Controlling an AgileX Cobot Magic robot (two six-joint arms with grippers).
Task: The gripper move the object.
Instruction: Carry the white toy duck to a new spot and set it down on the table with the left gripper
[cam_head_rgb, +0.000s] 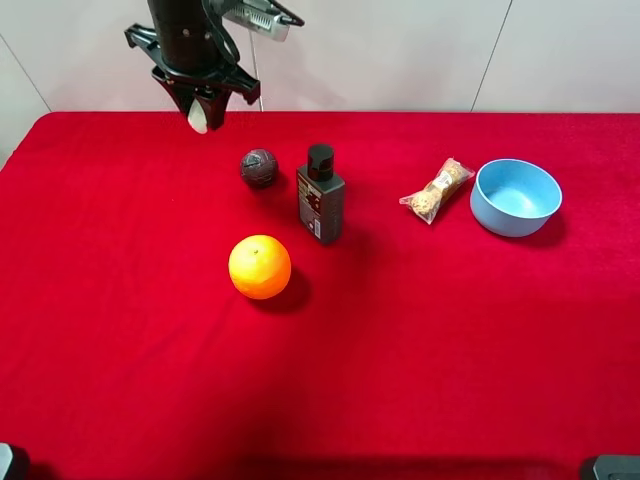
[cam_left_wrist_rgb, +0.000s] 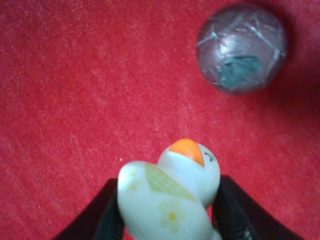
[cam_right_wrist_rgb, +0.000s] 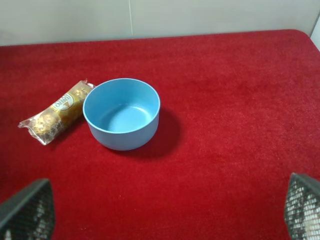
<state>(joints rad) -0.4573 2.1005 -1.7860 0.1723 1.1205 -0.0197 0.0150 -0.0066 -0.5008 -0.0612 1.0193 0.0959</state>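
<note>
The object (cam_head_rgb: 198, 121), a small white toy with an orange tip and a faint checked patch (cam_left_wrist_rgb: 170, 192), hangs above the red cloth at the back left. My left gripper (cam_head_rgb: 201, 112) is shut on it, a black finger (cam_left_wrist_rgb: 107, 217) pressing on each side. In the left wrist view the foil-wrapped dark ball (cam_left_wrist_rgb: 241, 48) lies on the cloth below and off to one side. My right gripper (cam_right_wrist_rgb: 165, 210) is open with nothing between its mesh-patterned fingertips (cam_right_wrist_rgb: 27, 210), well short of the blue bowl (cam_right_wrist_rgb: 121, 114).
On the red table (cam_head_rgb: 120, 330) are the dark ball (cam_head_rgb: 258, 167), a dark bottle (cam_head_rgb: 320, 195), an orange (cam_head_rgb: 260, 267), a clear-wrapped snack packet (cam_head_rgb: 437, 190) and the blue bowl (cam_head_rgb: 515, 197). A white wall runs behind the table.
</note>
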